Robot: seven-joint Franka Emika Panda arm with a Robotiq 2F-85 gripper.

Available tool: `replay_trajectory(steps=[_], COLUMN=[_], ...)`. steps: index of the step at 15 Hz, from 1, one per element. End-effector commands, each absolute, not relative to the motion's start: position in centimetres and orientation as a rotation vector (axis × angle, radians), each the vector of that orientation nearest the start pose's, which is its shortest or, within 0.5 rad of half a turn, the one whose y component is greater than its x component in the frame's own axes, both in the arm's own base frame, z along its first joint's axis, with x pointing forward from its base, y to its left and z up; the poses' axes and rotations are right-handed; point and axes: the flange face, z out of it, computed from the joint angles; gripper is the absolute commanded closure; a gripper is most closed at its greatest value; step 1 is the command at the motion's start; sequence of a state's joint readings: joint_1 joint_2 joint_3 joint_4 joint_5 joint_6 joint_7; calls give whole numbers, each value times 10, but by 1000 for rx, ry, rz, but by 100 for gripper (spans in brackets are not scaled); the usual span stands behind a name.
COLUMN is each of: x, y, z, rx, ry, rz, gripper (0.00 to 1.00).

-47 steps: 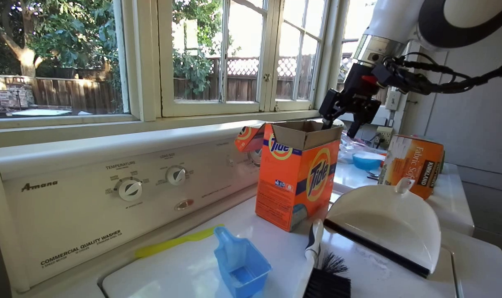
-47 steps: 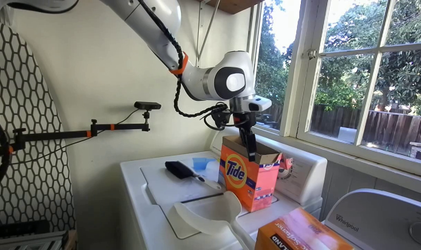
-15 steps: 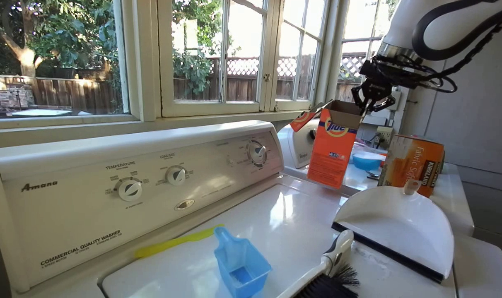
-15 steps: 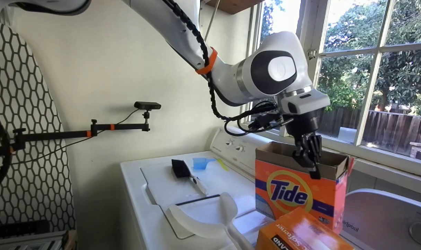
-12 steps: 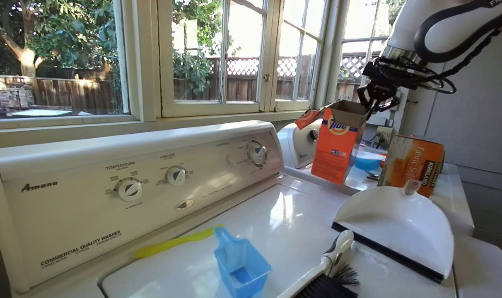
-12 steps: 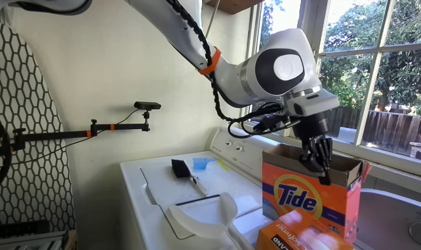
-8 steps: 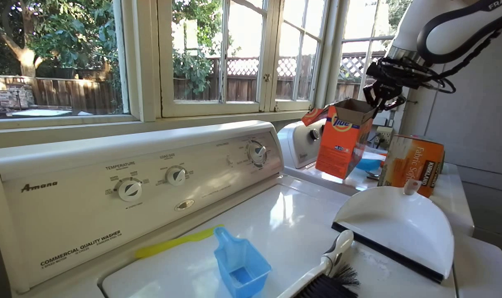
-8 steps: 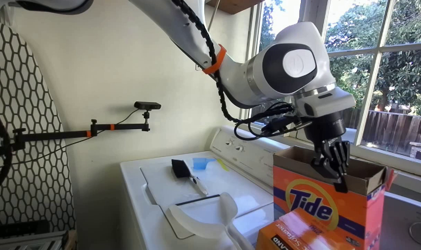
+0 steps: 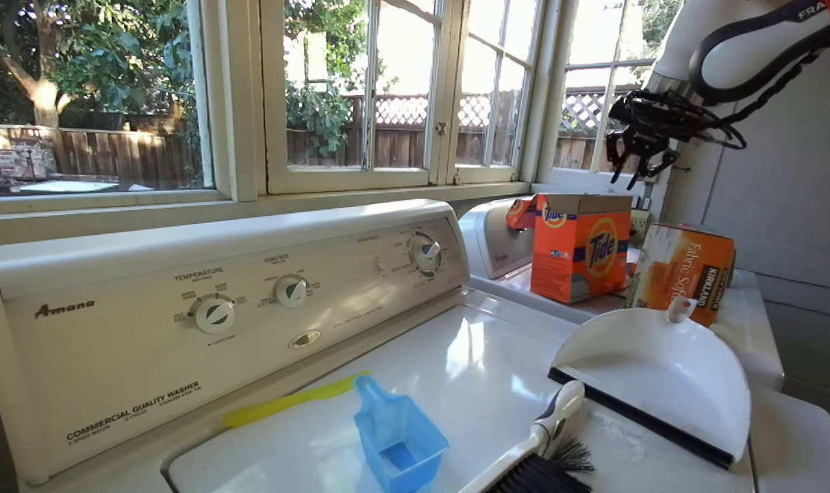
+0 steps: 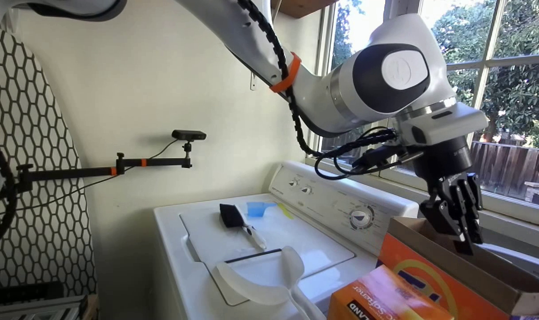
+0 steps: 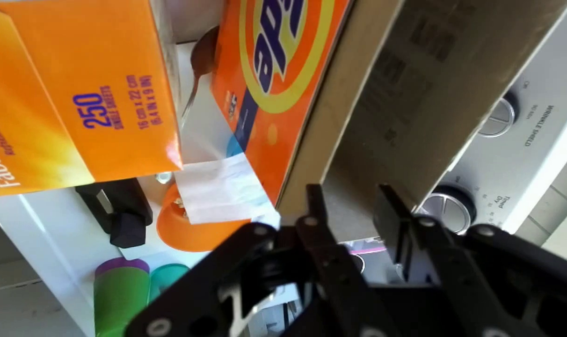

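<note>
Currently the Tide box [image 9: 579, 250] stands upright on the dryer [image 9: 490, 239], its top open and a flap folded outward at one end. The gripper [image 11: 351, 199] hangs just above the Tide box's mouth, its fingers [image 11: 317, 206] parted with a clear gap between them, and in an exterior view their tips end short of the rim. Near the Tide box, on its right in that exterior view, sits the softener box [image 9: 682, 270]; the wrist view shows a spoon [image 11: 204, 56] lying between the two. Close by the Tide box, in the wrist view, a white sheet [image 11: 222, 189] overlaps an orange cup [image 11: 190, 236], with a green cup [image 11: 119, 297] farther from the box. From the Tide box toward the camera, the dustpan [image 9: 651, 373] rests on the washer [image 9: 456, 397], then the brush [image 9: 538, 465]; the scoop [image 9: 405, 435] and the yellow tool [image 9: 295, 400] lie well apart from the box. Behind the Tide box runs the window [image 9: 449, 123].
</note>
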State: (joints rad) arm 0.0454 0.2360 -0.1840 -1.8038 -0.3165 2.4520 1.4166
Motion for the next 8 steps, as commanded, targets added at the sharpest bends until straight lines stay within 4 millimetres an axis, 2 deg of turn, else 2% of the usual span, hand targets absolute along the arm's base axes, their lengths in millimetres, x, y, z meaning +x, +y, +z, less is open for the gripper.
replay_trajectory(steps=[1,3,5,8], x=[643,630,615,592], y=[-55,-26,12,67], z=[486,506,519,526], rx=[-2385,-2433,-2533,-2611], ry=[1835,1707,1544,1324], rz=[-854,-906,-924,-858], gripper=[34,18,3,0])
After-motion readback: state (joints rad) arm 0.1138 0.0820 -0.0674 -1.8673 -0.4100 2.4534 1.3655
